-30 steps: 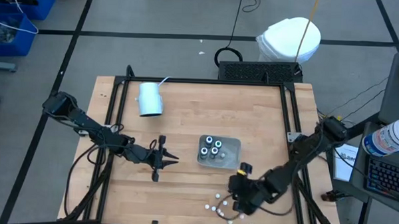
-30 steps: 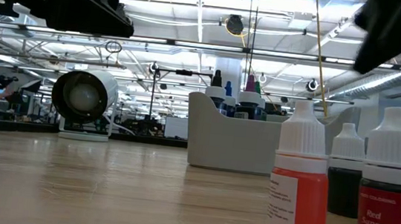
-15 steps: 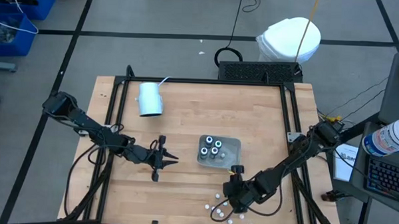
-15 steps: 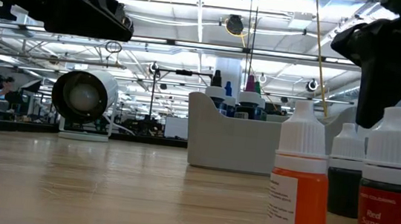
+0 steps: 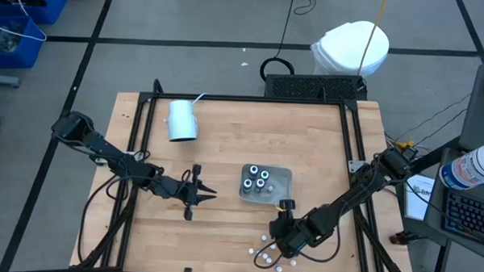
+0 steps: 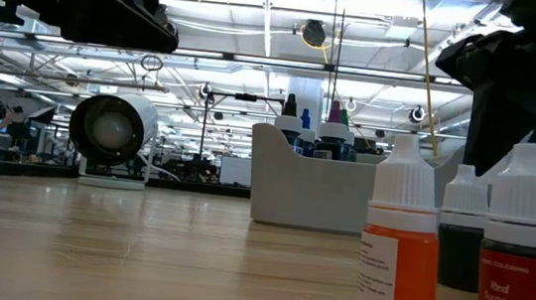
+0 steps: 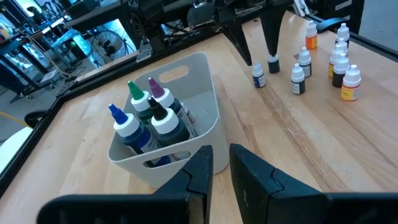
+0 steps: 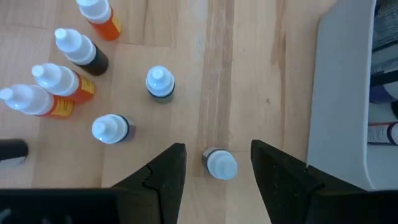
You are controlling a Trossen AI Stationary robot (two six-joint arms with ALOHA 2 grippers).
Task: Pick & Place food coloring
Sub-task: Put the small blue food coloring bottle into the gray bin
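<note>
Since a second ago, my right claw [image 5: 277, 244] has come down over the loose cluster; the left has not shifted. Fingers part open, one to each side of a small white-capped dropper bottle [image 8: 219, 163] standing upright on the wood, not yet touching it. I judge that this stance is the line-up for a straight pinch on the cap.

Remaining loose white-capped food coloring bottles [image 8: 59, 84], dark and orange bodied, stand just beside it in a scatter, all upright, which should keep the pick simple as long as I don't brush a neighbour.

Pale grey plastic tray with a handle slot [image 7: 200, 99] sits close by toward table centre, already holding four taller bottles with blue, green, purple and black tips [image 7: 149, 115]. Likely drop point.

My left claw [image 5: 198, 193] waits beyond the tray, fingers nearly together, empty.

Pale blue cylindrical lamp stands on its base at the far left corner. Light wooden tabletop [image 5: 226, 135], black frame. Beyond it, a grey floor with dark lines and a big open workshop.
</note>
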